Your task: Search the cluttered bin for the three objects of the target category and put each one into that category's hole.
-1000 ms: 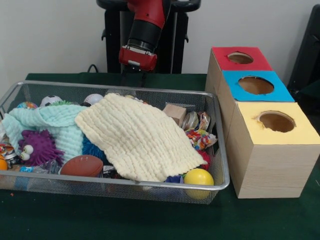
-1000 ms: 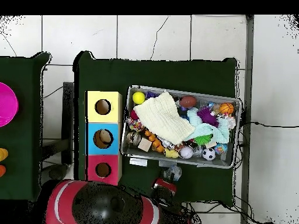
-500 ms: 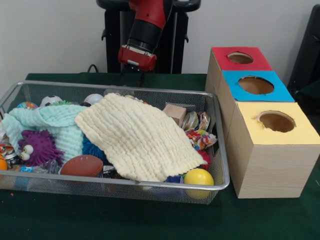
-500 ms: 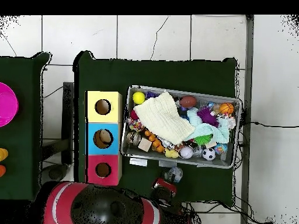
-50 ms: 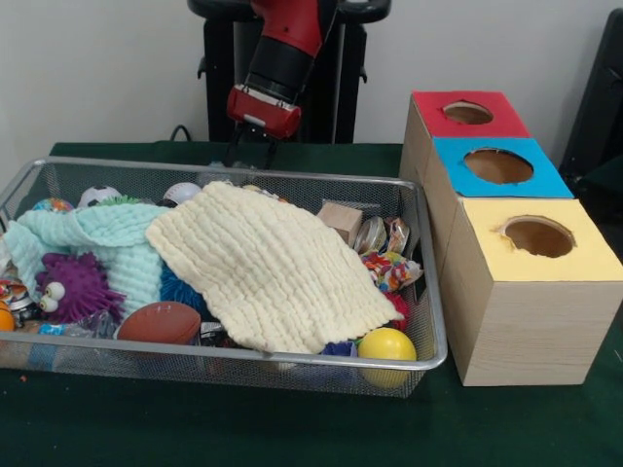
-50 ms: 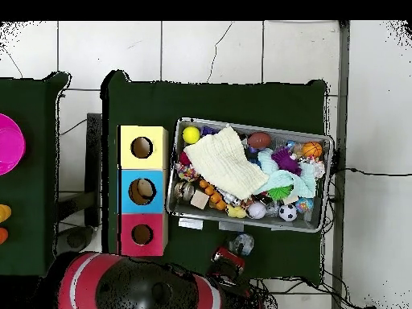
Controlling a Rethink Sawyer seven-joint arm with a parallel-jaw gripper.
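Note:
A wire mesh bin (image 5: 224, 356) holds a heap of toys under a cream knitted cloth (image 5: 263, 268) and a mint cloth (image 5: 92, 233). Showing around them are a brown football (image 5: 161, 322), a purple googly-eyed toy (image 5: 70, 289), a yellow ball (image 5: 386, 344), a wooden block (image 5: 341, 220) and a soccer ball (image 5: 97, 196). My gripper (image 5: 249, 154) hangs just behind the bin's far rim, outside it, open with a clear plastic item seen between its fingers. The overhead view has the gripper (image 6: 241, 243) on the green cloth below the bin (image 6: 175, 165).
Three wooden boxes with round holes stand beside the bin: red (image 5: 433, 122), blue (image 5: 545, 181), yellow (image 5: 584, 261). In the overhead view something pale lies inside the blue box's hole (image 6: 142, 190). A pink disc (image 6: 8, 143) lies on another table at the left.
The gripper has drifted very slightly left in the front view. The bin's contents have not moved.

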